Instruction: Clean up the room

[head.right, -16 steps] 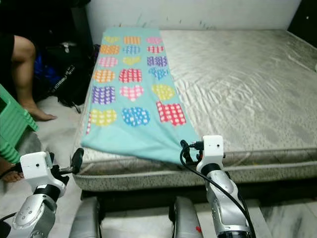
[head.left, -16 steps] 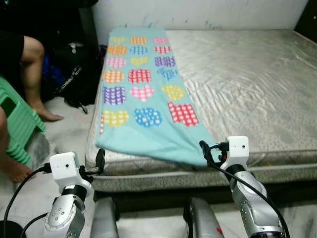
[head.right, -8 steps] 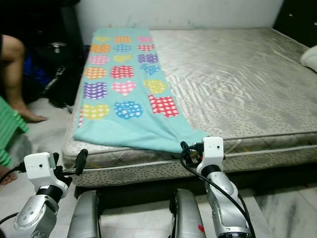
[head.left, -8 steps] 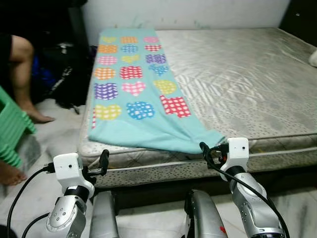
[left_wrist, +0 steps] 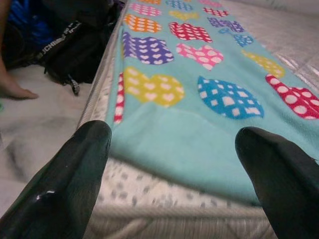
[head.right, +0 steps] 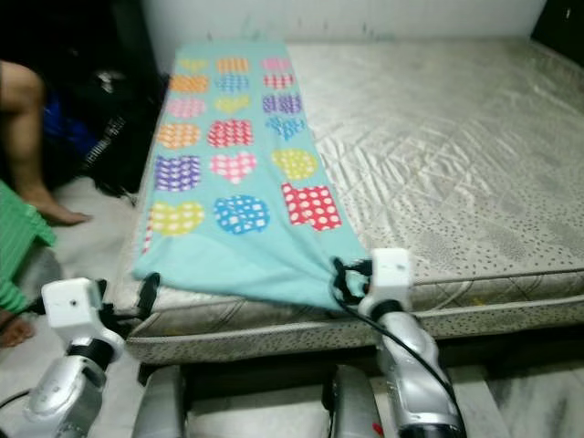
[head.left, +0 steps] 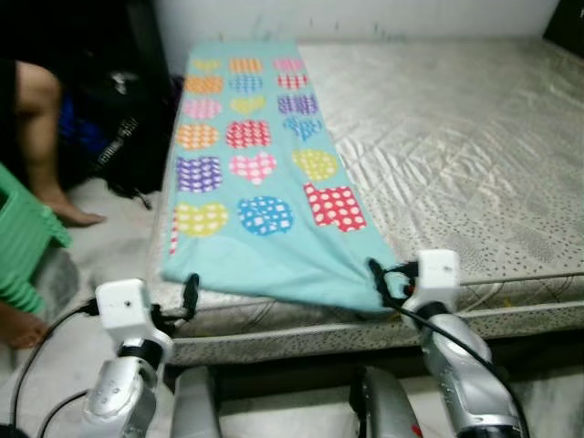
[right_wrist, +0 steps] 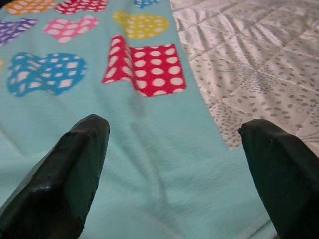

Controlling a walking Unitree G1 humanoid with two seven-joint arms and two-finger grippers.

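**Both end effectors open at the near edge of the blanket**

A teal blanket (head.left: 260,173) printed with coloured hearts lies lengthwise along the left side of a bare grey mattress (head.left: 456,146), running from the wall end down to the near edge, where its hem drapes slightly over the side.

The left end effector (head.left: 189,294) sits at the blanket's near left corner, its two black fingers (left_wrist: 75,179) spread wide apart, with the blanket edge and mattress side between them.

The right end effector (head.left: 379,278) is at the blanket's near right corner, its fingers (right_wrist: 65,174) also spread apart over the teal fabric, holding nothing.

To the left of the bed, a person's bare leg (head.left: 41,137) stands on the pale floor beside a black bag (head.left: 128,137) and a green stool (head.left: 23,242).
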